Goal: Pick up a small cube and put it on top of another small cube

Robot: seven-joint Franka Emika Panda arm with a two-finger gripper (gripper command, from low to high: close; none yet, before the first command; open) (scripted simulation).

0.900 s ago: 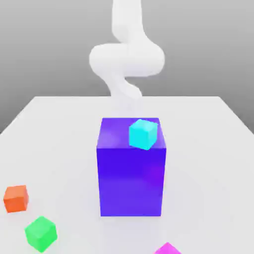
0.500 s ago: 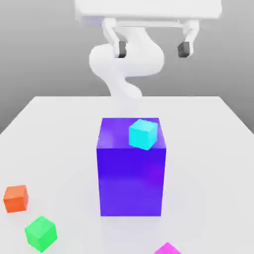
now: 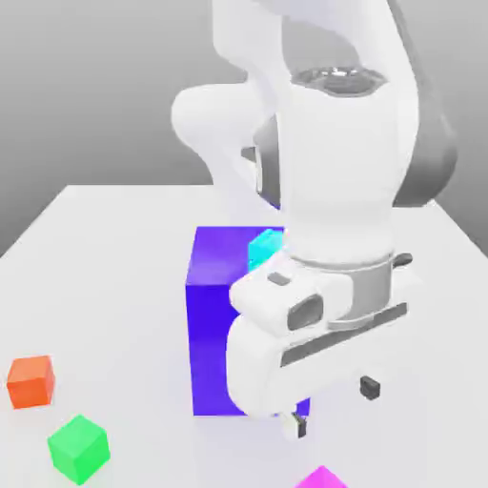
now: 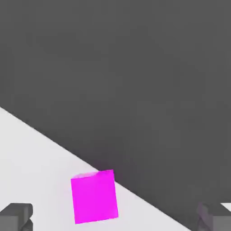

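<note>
A: Magenta cube (image 4: pixel 94 196), where does it sit?

B: Flat on the white table (image 3: pixel 114 286), close to the table's near edge. In the exterior view just its top pokes in at the bottom of the picture, toward the exterior view's right of the big purple-blue block (image 3: pixel 212 324). In the hand view it lies right by the line where the table ends against the dark background.

A: Which way does it point? Any long axis?

B: None to name; its sides look equal. It rests on one face, and in the hand view its edges are turned a little off square to the line between the two fingertips.

A: And the gripper (image 3: pixel 330 408)?

B: Spread wide, fingers far apart and holding nothing. It hangs in front of the block, well above the table, with the magenta cube below it and nearer the camera. Neither dark fingertip touches the cube.

A: What else is about?

B: A cyan cube (image 3: pixel 264 248) rests on top of the block, half hidden behind the arm. An orange cube (image 3: pixel 30 381) and a green cube (image 3: pixel 78 447) stand on the table at the exterior view's left, near each other but apart
</note>
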